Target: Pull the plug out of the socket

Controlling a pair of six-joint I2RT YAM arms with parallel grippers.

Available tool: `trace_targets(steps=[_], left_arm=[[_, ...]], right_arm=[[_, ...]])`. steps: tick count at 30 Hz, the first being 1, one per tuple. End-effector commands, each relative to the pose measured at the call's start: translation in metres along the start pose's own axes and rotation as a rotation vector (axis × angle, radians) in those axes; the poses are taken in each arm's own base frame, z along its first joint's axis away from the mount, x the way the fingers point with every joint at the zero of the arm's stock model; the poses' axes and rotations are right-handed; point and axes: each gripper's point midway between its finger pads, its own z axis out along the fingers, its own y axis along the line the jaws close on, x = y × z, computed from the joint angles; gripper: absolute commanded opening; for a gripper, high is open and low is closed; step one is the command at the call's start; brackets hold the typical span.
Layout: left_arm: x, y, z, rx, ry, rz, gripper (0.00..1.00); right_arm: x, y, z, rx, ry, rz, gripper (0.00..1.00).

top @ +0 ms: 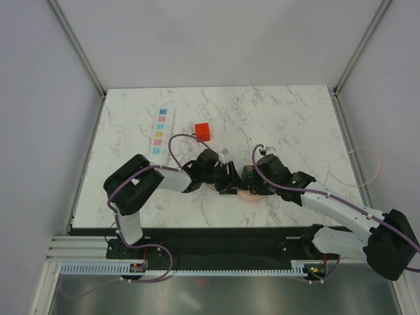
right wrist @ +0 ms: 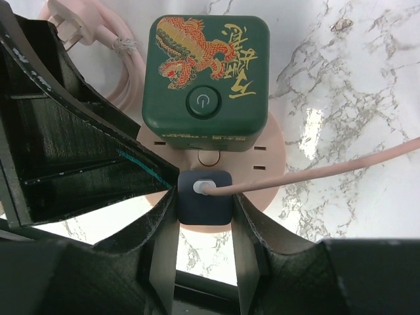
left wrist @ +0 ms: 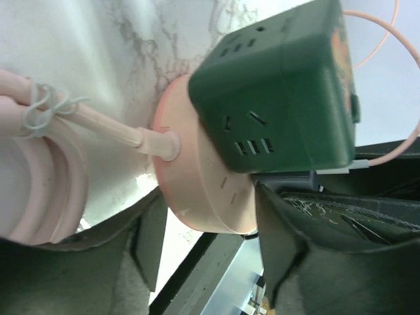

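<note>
The red-orange plug (top: 202,131) lies on the marble, apart from the white socket strip (top: 161,131) to its left. Both grippers work nearer the bases, at a pink round outlet disc (left wrist: 197,197) carrying a dark green cube (left wrist: 282,92). My left gripper (left wrist: 213,226) is open and straddles the disc's rim, its left finger clear of it. My right gripper (right wrist: 205,205) is shut on a small dark blue adapter (right wrist: 205,195) that sits on the disc (right wrist: 266,167) below the green cube (right wrist: 207,72). A thin pink cable (right wrist: 328,167) runs from the adapter to the right.
The disc's thick pink cord (left wrist: 39,184) lies coiled and tied just left of it. White walls enclose the table (top: 295,118) on three sides. The thin pink cable loops off the right edge (top: 364,167).
</note>
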Motion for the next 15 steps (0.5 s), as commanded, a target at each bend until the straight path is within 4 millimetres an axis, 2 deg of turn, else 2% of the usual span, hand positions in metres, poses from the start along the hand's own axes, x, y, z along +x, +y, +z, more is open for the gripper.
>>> trace_targets(steps=[1,4,5,7,10,15], left_arm=[[-0.002,-0.008,0.001,0.031,-0.014,0.049,0.59],[-0.001,-0.005,0.001,0.022,-0.014,0.051,0.46],[-0.001,-0.002,0.002,0.014,-0.013,0.046,0.32],[0.000,0.001,0.003,0.006,-0.010,0.042,0.15],[0.001,0.004,0.002,-0.005,-0.013,0.043,0.02],[0.000,0.016,-0.001,-0.081,-0.022,0.067,0.02]], right_arm=[[-0.026,0.041,-0.006,-0.175,-0.089,0.047,0.00],[-0.029,0.042,-0.008,-0.180,-0.100,0.049,0.00],[-0.031,0.043,-0.010,-0.183,-0.110,0.047,0.00],[-0.034,0.044,-0.012,-0.185,-0.120,0.049,0.00],[-0.038,0.045,-0.015,-0.185,-0.132,0.049,0.00],[-0.047,0.045,-0.021,-0.172,-0.153,0.047,0.00]])
